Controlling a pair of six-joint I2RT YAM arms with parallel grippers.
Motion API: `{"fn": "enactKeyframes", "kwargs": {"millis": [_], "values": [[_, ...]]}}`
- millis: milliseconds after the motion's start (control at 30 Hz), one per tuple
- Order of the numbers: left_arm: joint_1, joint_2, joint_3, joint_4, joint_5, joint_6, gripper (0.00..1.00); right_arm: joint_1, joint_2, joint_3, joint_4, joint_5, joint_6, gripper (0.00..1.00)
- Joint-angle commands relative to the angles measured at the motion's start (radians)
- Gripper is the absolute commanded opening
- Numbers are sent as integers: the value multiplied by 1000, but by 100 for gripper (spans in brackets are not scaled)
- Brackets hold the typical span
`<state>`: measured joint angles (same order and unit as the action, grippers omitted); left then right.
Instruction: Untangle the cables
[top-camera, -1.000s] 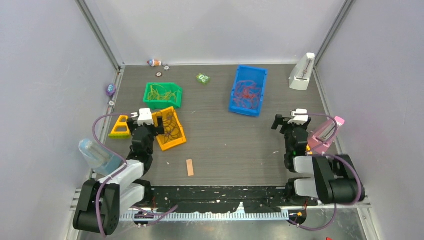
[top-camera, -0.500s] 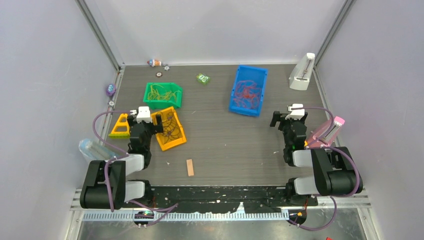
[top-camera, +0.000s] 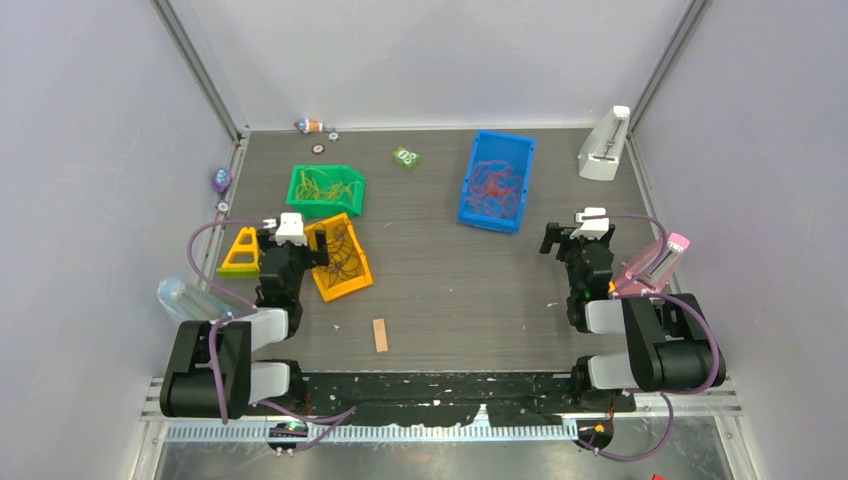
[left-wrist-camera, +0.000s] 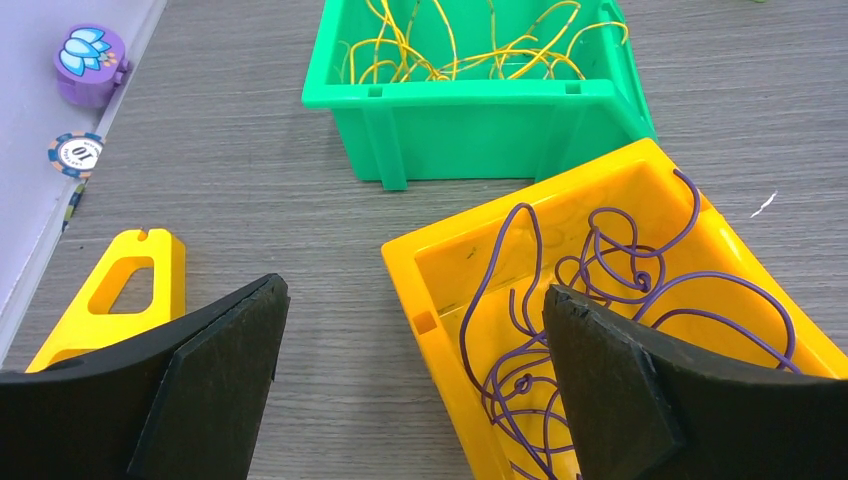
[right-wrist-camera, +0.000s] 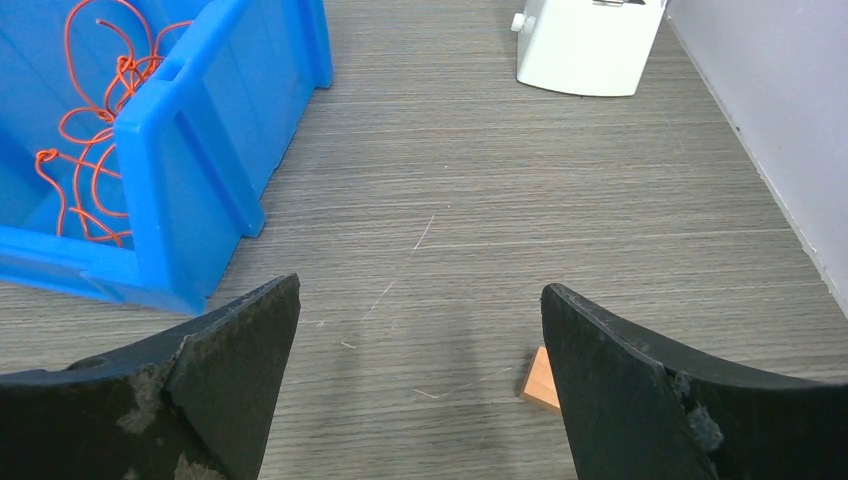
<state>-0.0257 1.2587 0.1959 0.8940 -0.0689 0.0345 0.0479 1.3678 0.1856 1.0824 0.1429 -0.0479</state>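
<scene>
Thin purple cables (left-wrist-camera: 600, 290) lie tangled in a yellow bin (left-wrist-camera: 440, 270), seen in the top view as the orange bin (top-camera: 352, 282). Yellow-green cables (left-wrist-camera: 470, 60) fill a green bin (top-camera: 300, 197). Orange-red cables (right-wrist-camera: 95, 130) lie in a blue bin (top-camera: 472, 215). My left gripper (left-wrist-camera: 412, 300) is open and empty, low over the yellow bin's far left corner, its right finger over the purple cables; it also shows in the top view (top-camera: 293, 240). My right gripper (right-wrist-camera: 420, 295) is open and empty over bare table, right of the blue bin, also in the top view (top-camera: 580, 240).
A yellow wedge (left-wrist-camera: 120, 290) lies left of my left gripper. A purple token (left-wrist-camera: 92, 62) and a chip (left-wrist-camera: 76, 153) sit by the left wall. A white stand (right-wrist-camera: 588, 45), a pink stand (top-camera: 655, 265), a wooden block (top-camera: 380, 334) and a tan block (right-wrist-camera: 541, 380) are around.
Over the last second each gripper shifted slightly away from the near edge. Nothing has moved in the last half second.
</scene>
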Motion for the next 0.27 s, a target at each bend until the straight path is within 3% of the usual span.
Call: {"fn": "enactKeyframes", "kwargs": {"millis": [0,233], "values": [[3,-7,24,72,11,13,99,-5,-2,24,43,-6,-13,95],[3,-6,23,73,11,13,100,-6,-3,25,43,-5,-13,95]]}}
